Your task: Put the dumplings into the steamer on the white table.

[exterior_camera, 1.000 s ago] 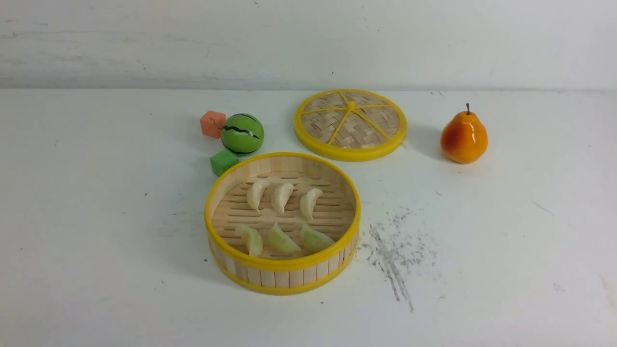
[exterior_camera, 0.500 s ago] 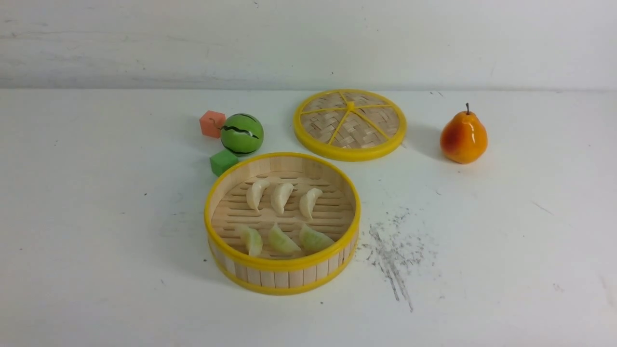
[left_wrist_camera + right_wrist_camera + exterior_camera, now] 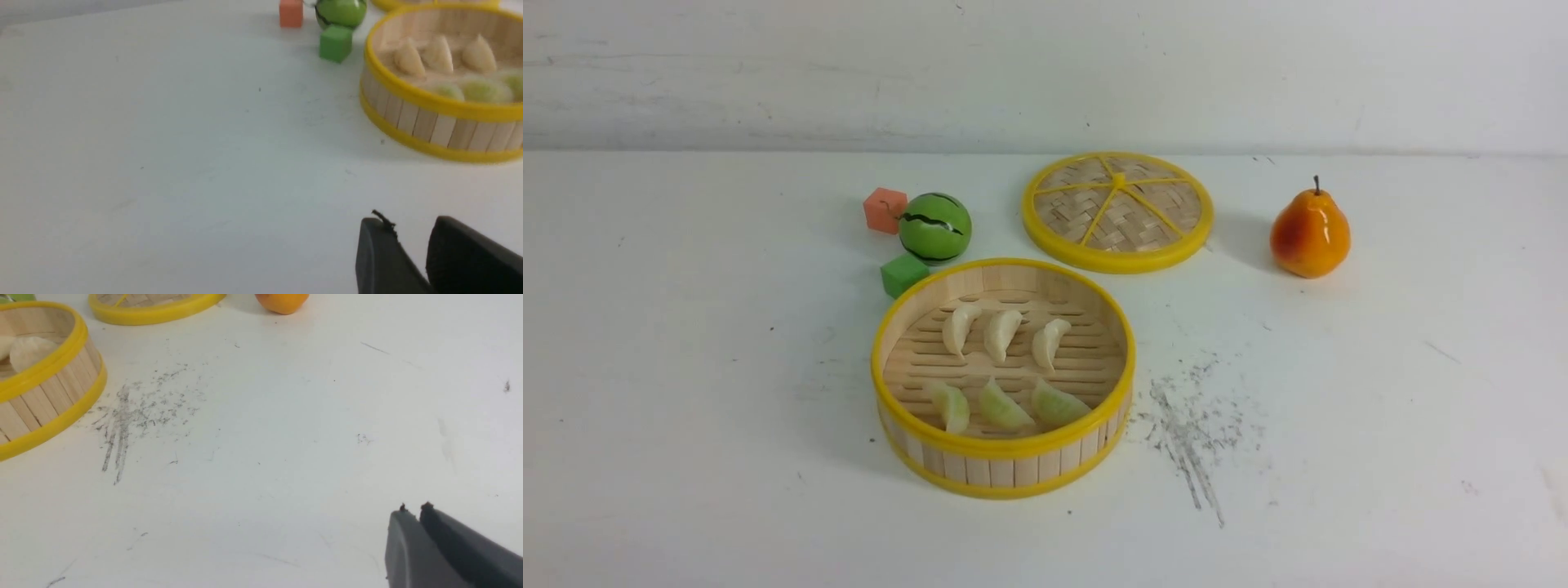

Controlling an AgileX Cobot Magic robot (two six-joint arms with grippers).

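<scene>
The steamer stands on the white table near the middle. Inside it lie the dumplings: three cream-white ones in the far row and three pale green ones in the near row. Neither arm shows in the front view. In the left wrist view my left gripper hovers well above bare table, well short of the steamer, open with nothing between its fingers. In the right wrist view my right gripper is shut and empty, far to the side of the steamer.
Behind the steamer lie its flat woven lid, a green watermelon ball, an orange-red cube and a green cube. A pear stands at the far right. Grey-black scratch marks sit right of the steamer.
</scene>
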